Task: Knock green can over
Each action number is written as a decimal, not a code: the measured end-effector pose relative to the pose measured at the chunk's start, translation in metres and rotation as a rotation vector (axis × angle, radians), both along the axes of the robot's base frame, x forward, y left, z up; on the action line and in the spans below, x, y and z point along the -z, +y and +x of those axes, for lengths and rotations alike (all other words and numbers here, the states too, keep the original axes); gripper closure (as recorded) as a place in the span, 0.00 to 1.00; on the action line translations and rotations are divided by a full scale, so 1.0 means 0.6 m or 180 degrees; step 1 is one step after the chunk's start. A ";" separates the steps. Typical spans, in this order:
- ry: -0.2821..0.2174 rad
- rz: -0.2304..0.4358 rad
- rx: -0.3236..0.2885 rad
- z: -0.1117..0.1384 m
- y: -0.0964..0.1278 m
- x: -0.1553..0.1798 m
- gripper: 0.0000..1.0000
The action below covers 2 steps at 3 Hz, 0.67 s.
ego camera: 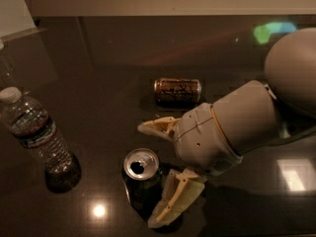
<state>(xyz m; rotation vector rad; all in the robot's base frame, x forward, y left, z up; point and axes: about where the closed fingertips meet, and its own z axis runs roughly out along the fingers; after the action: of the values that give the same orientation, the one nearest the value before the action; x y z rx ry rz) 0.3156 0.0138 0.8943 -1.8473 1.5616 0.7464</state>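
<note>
The green can (141, 179) stands upright on the dark table (98, 83), low in the middle of the camera view, its silver top and opening facing up. My gripper (157, 174) is open, coming in from the right. One cream finger (159, 126) lies just above and right of the can's top. The other finger (175, 199) lies against the can's lower right side. The can sits at the mouth of the open fingers.
A brown-gold can (177, 91) lies on its side behind the gripper. A clear plastic water bottle (40, 137) stands at the left. A white sheet (14, 11) lies at the far left corner. The arm's bulky grey wrist (237, 127) fills the right side.
</note>
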 end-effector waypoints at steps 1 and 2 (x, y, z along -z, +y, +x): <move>0.0029 0.0026 -0.0012 -0.001 0.008 0.003 0.39; 0.0065 0.0044 0.0002 -0.001 0.012 0.001 0.62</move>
<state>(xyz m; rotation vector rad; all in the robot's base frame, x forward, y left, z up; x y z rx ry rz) 0.3152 0.0213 0.8938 -1.8347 1.5660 0.7763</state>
